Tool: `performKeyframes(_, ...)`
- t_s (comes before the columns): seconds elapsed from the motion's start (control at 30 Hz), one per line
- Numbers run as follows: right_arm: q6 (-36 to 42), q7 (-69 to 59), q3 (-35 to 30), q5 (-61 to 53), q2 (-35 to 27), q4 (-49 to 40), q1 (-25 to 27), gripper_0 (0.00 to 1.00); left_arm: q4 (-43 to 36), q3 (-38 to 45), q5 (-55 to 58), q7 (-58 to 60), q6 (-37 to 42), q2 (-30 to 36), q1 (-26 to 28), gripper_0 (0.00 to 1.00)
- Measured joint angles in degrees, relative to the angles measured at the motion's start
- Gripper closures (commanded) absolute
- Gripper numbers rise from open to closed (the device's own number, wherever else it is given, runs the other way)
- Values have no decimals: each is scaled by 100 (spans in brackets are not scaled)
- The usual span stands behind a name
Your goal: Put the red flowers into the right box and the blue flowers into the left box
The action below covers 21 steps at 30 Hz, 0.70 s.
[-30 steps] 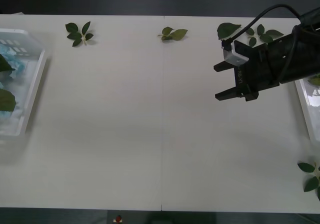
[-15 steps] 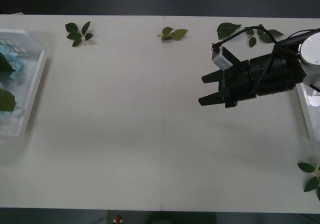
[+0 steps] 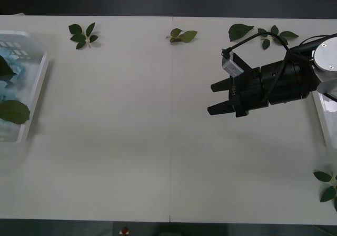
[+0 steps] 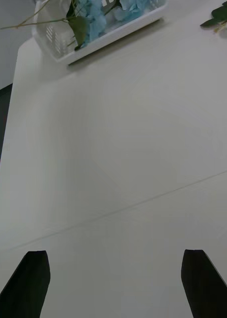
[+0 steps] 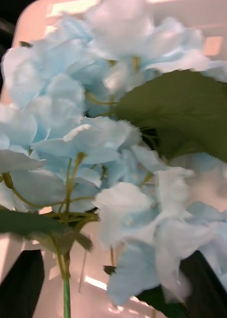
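White desk [image 3: 158,157] fills the scene, bare through the middle, with loose leaf sprigs [image 3: 82,35] scattered along its far edge and at the near right corner.

Pale blue flowers [image 5: 93,144] crowd the left wrist view, a stem and a large green leaf among the petals, with the left gripper [image 5: 113,293] close above them; its dark fingers sit at the two corners with the cluster between them, but whether they pinch a stem or merely stand over it I cannot tell. In the front view the same blooms lie in the left box [image 3: 38,86] at the desk's left edge, a leaf draped over its near side. No red flowers are visible on the desk.

Out to the right, the right gripper [image 3: 217,98] hangs over open desk with its fingers [image 4: 34,288] spread wide and nothing between them, pointing toward the middle; the right box [image 3: 322,115] peeks out behind the arm at the right edge.

Judging by this, the step in hand is setting a blue cluster down. Done well, that means releasing low inside the rim so head and stem both settle in the tray, then lifting straight up to avoid snagging petals.
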Motion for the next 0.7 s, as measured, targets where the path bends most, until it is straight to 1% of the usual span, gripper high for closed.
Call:
performKeyframes(0.17, 0, 0, 0, 0, 0, -3, 0, 23, -993, 439, 202, 0, 1229, 0, 0, 15)
performKeyframes(0.23, 0, 0, 0, 0, 0, -6, 0, 23, -1332, 679, 238, 0, 1526, 0, 0, 8)
performKeyframes(0.4, -1, 0, 0, 0, -1, -18, 0, 23, -2049, 978, 571, 0, 2157, 0, -3, 0)
performKeyframes(0.5, -2, 0, 0, 0, -1, -21, 0, 23, -2290, 884, 986, 2, 2247, 0, -18, 0)
performKeyframes(0.6, -2, 0, 0, 0, -1, -23, 0, 23, -2338, 529, 1362, 3, 2173, 0, -127, 0)
performKeyframes(0.7, -3, 0, 0, 0, -1, -24, 0, 23, -2337, -82, 1872, 5, 1613, 1, -226, 0)
